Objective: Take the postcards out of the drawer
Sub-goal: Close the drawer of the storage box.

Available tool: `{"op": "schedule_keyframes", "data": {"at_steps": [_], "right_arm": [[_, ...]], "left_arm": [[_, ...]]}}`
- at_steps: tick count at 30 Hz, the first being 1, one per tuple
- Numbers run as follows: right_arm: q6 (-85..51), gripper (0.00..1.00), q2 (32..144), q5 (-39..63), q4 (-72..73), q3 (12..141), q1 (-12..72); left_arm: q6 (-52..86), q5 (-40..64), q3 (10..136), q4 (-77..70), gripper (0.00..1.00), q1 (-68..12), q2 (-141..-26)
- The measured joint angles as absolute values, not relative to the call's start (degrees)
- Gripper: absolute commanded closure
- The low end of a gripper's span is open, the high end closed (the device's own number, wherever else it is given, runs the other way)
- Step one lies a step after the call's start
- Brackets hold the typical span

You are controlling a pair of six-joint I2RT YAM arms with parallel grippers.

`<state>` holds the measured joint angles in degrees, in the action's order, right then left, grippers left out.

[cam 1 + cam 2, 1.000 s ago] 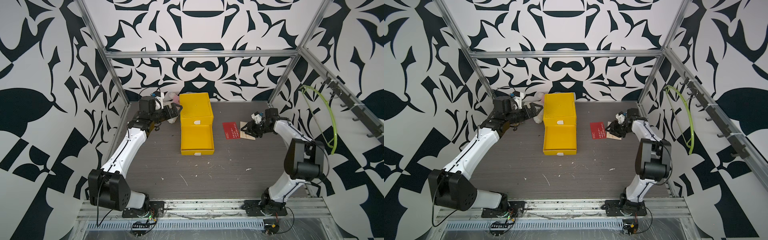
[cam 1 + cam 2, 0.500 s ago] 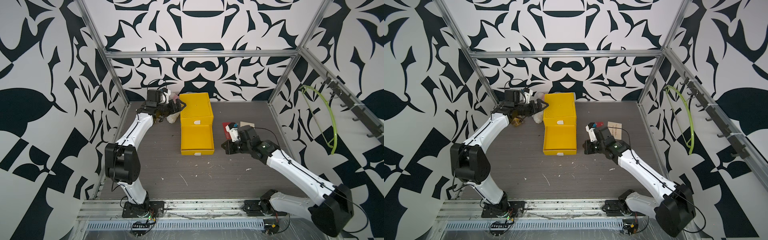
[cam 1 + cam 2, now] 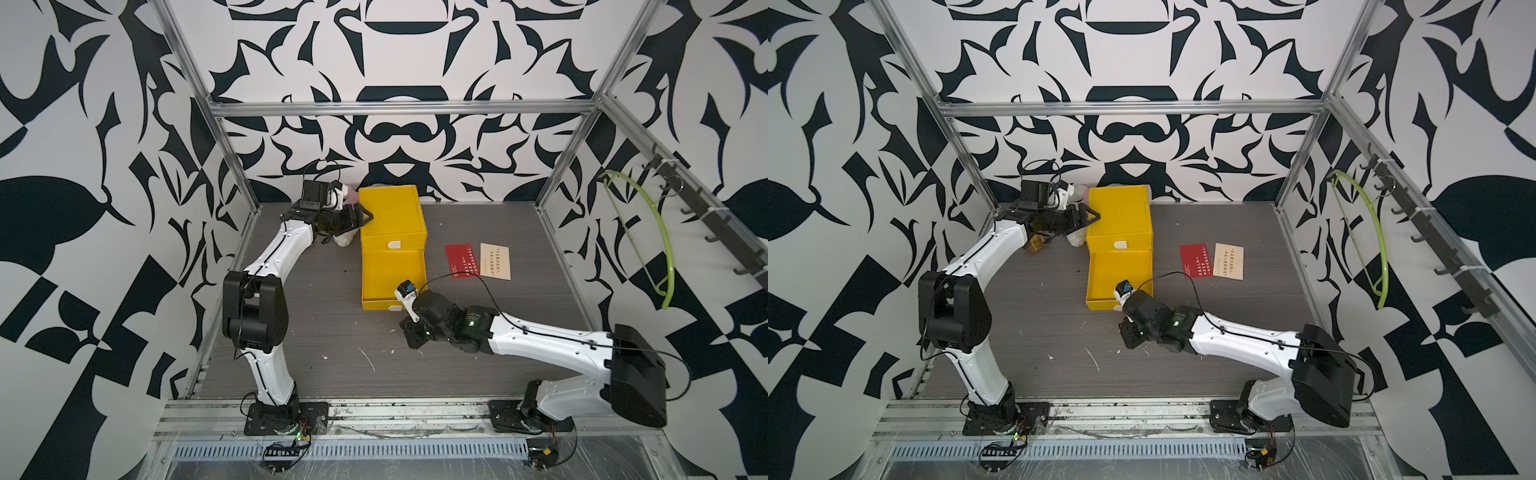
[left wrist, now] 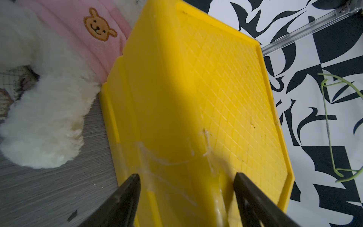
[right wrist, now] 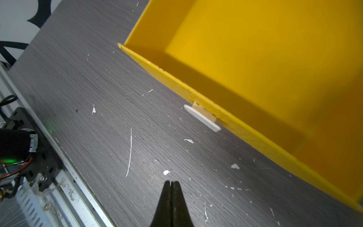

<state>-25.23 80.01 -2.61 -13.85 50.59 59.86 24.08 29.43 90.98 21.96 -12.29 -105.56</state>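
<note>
Nearest the front edge of the bench [image 3: 324, 332], the right arm [image 3: 540, 345] reaches in toward the yellow cabinet [image 3: 390, 216]. Its jaws are pressed fully together with nothing between them, and they hang over bare bench just in front of the cabinet's pulled-out drawer [image 3: 376, 304]. In the right wrist view those closed tips point at the bench near the drawer's white handle tab [image 5: 202, 118] without touching it. The drawer's yellow floor [image 3: 1119, 274] is in plain sight in both top views. Further back, to the right of the cabinet and level with the drawer, two postcards lie flat on the bench. The red postcard [image 3: 458, 260] is nearer the cabinet, and the cream postcard [image 3: 494, 262] lies edge to edge with it on its far side. At the back, the left arm [image 3: 286, 245] reaches the cabinet's upper left edge. Its jaws are spread wide astride that edge, one over the ribbed top and one down the side wall. We cannot tell whether either tip presses the plastic. A white plush toy [image 4: 45, 118] in pink sits against the cabinet's left side.
</note>
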Motion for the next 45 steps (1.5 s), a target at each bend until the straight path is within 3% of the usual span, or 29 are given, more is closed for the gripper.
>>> {"op": "schedule_keyframes", "data": {"at_steps": [9,17,30,45], "right_arm": [[-24.03,1.00,84.49,-6.09,-6.31,50.59,60.10],[-21.23,1.00,87.92,-14.00,-4.62,52.86,60.10],[-16.23,1.00,91.57,-19.55,-4.45,56.18,60.27],[-11.75,1.00,94.89,-22.85,1.78,57.82,54.98]], "left_arm": [[24.14,29.85,90.98,21.26,0.35,-12.84,-105.56],[24.21,29.87,90.98,21.17,0.39,-12.93,-105.56],[23.90,29.87,91.50,21.76,0.41,-12.93,-105.65],[23.73,30.35,92.03,22.20,0.41,-12.86,-106.00]]}}
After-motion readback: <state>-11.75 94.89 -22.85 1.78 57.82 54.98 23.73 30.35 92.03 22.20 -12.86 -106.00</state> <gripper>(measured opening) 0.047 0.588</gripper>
